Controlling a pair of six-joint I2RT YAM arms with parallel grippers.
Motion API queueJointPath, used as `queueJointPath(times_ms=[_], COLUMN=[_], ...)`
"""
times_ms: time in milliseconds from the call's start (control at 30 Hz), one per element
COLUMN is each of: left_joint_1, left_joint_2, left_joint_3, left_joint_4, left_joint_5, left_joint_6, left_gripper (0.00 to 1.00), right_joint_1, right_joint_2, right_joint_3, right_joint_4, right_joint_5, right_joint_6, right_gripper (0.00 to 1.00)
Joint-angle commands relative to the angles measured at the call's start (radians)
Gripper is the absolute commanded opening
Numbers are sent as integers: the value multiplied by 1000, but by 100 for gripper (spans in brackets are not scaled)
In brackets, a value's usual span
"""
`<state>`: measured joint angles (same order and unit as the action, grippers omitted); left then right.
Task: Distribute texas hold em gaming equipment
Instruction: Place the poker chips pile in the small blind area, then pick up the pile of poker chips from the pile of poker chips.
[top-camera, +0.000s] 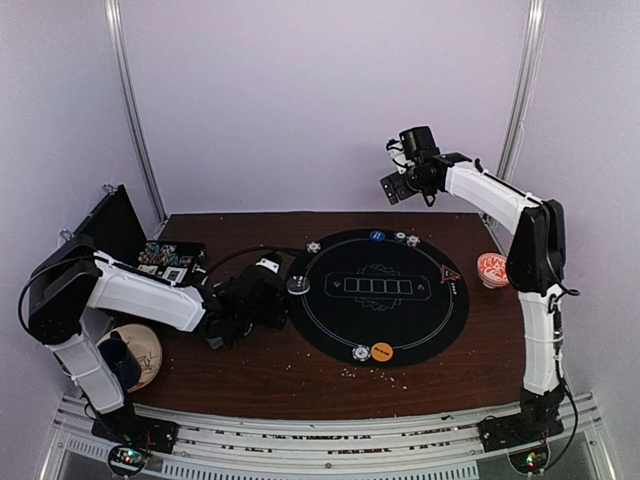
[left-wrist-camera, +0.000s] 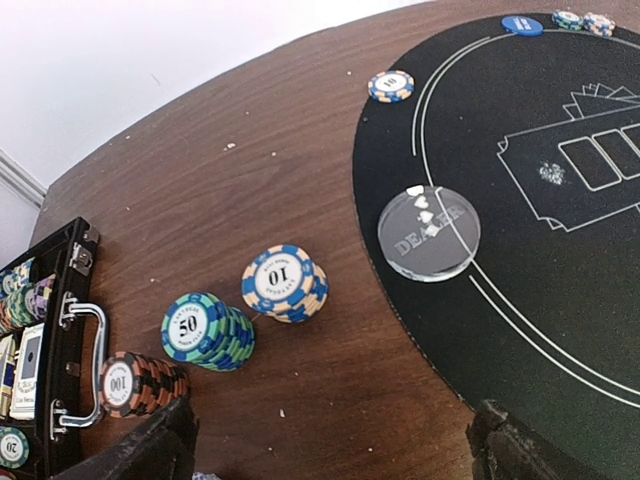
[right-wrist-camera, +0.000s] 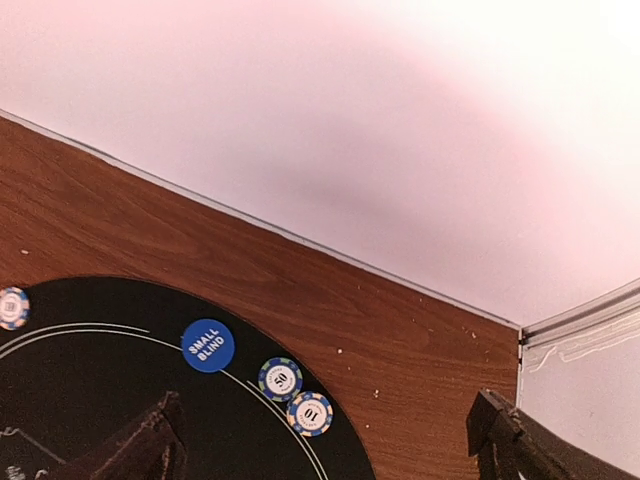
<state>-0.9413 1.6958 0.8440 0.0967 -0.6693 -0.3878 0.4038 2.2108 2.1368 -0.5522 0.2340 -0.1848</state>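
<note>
Left gripper (left-wrist-camera: 330, 455): released, its fingers spread wide; nothing is held or touched, and it is poised low over the brown wooden table (top-camera: 250, 375) near the mat's left edge.
Right gripper (right-wrist-camera: 325, 450): released, fingers wide apart and empty; it is raised high above the table's far edge.
Large round black mat with white lines (top-camera: 330, 325): laid at the table's middle.
Three short stacks of striped poker chips: set on bare wood between case and mat, ahead of the left gripper: blue-and-beige (left-wrist-camera: 285, 283), green-and-blue (left-wrist-camera: 208, 332), orange-and-black (left-wrist-camera: 142, 384).
Clear round dealer button (left-wrist-camera: 428, 234): laid just inside the mat's left edge, across a white line.
Blue round small-blind disc (right-wrist-camera: 208, 345): at the mat's far edge; a green-striped chip (right-wrist-camera: 280, 379) and a beige-striped chip (right-wrist-camera: 310, 413) are set touching each other just right of it.
Single striped chip (left-wrist-camera: 390, 86): at the mat's far-left rim.
Orange round disc (top-camera: 381, 351): at the mat's near edge, a pale striped chip (top-camera: 360, 352) just beside it.
Red triangle marker (top-camera: 449, 274): on the mat's right side.
Open black chip case (top-camera: 118, 225): at the table's far-left corner.
Small red-and-white patterned bowl (top-camera: 492, 268): near the table's right edge, off the mat.
</note>
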Motion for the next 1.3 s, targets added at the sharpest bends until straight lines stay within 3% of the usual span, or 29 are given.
queueJointPath(times_ms=[0,200,400,600,933,1267], left_joint_1=[22,85,160,243,351,418], left_joint_2=[-60,-130,-195,-220,-97,67], left_joint_3=[-6,-50,-85,-89,138,193], left_joint_4=[8,18,29,47,-129,-172], left_joint_5=[-30,11,77,186,484,516], left_joint_6=[-7,-9,22,89,162,199], left_gripper=[98,98,98,98,98,98], right_joint_1=[47,157,243,267,277,283], right_joint_2=[-164,-349,-483,-603,-635,-592], right_joint_3=[-110,-359,-479,-665,-755,-788], right_joint_4=[-79,-75,-128,-45,14,53], right_joint_5=[-58,-87,-172,-222,-219,-184], right_joint_6=[-3,-27,-9,-53,-90,-92], right_gripper=[100,100,100,100,100,100])
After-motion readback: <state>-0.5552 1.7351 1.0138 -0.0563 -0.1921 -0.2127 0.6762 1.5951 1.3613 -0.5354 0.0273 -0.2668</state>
